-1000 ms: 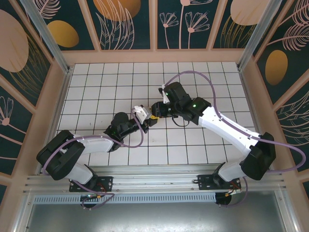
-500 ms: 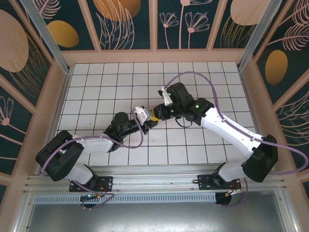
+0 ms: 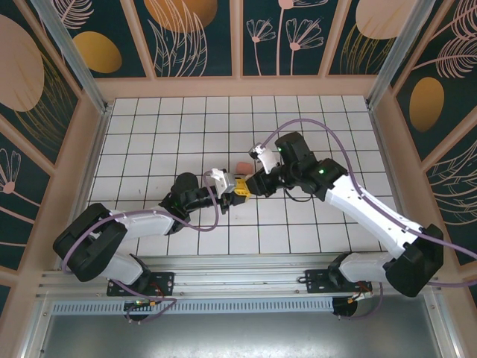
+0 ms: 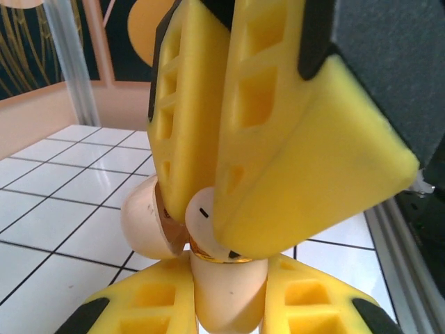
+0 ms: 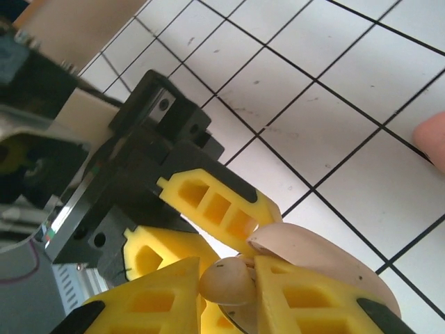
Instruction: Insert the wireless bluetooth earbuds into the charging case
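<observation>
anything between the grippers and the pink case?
Nothing lies between them: the case sits on the table just beyond where the arms meet. But the left gripper and right gripper are each shut on a beige object, so neither has free jaws.

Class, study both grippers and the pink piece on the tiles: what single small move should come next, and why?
Probably the right gripper should open and back off a little. It is shut on a small beige earbud and the left gripper on its open beige case, so neither is free, while the salmon-pink piece lies untouched on the tiled table just beyond them.
</observation>
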